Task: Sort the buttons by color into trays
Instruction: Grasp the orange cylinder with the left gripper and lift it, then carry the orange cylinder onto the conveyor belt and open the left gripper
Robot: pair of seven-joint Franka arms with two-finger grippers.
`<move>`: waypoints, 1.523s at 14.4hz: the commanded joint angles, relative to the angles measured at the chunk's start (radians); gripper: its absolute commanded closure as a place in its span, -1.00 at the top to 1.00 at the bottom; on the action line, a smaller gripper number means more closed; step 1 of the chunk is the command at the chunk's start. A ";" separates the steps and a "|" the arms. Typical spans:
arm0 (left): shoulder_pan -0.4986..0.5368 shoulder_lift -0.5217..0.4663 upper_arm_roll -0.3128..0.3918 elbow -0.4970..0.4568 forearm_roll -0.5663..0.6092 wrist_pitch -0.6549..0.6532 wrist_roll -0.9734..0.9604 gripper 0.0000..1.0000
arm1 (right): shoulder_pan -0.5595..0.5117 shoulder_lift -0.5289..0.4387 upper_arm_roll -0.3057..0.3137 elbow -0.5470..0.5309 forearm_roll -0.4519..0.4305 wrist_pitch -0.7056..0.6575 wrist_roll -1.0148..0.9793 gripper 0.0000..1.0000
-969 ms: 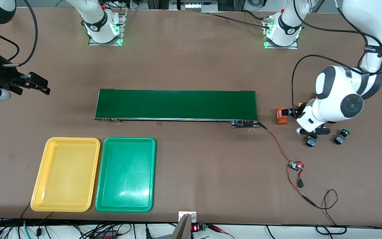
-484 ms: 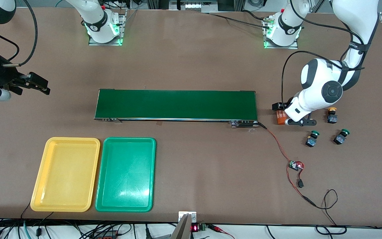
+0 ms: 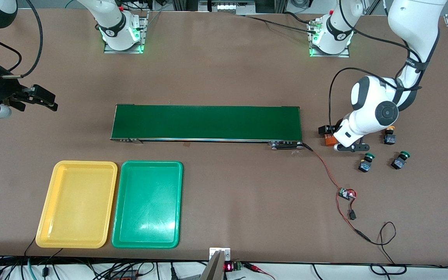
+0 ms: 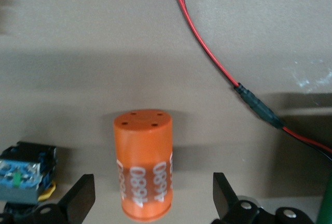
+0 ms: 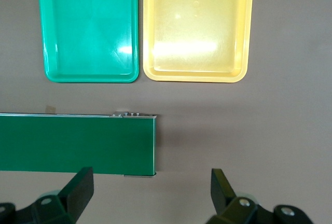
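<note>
Since a second ago the left arm has swung off the buttons, uncovering a yellow button (image 3: pixel 389 137) and a green button (image 3: pixel 366 162).

Left gripper (image 4: pixel 150 203), fingers (image 4: pixel 78 200) wide, straddles an orange cylinder (image 4: pixel 143 169) without touching; the wrist hides most of it from the front. Another green button (image 3: pixel 400 160) sits nearby. Yellow tray (image 3: pixel 77 204) and green tray (image 3: pixel 147 204) lie empty. Right gripper (image 5: pixel 150 190) waits, wide open.

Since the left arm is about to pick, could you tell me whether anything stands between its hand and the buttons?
Yes: an orange cylinder sits directly under the open left hand, with a button beside it.
</note>
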 commanded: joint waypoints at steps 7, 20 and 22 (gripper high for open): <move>0.047 0.085 -0.004 0.052 0.013 -0.007 0.003 -0.25 | -0.012 0.007 -0.003 0.007 0.002 -0.005 -0.009 1.00; 0.024 -0.018 -0.189 0.274 0.016 -0.384 0.542 -1.00 | -0.010 0.007 -0.003 0.007 0.000 -0.002 -0.007 1.00; 0.012 -0.010 -0.223 0.271 0.019 -0.384 0.669 -1.00 | -0.010 0.007 -0.003 0.006 0.000 -0.005 -0.009 1.00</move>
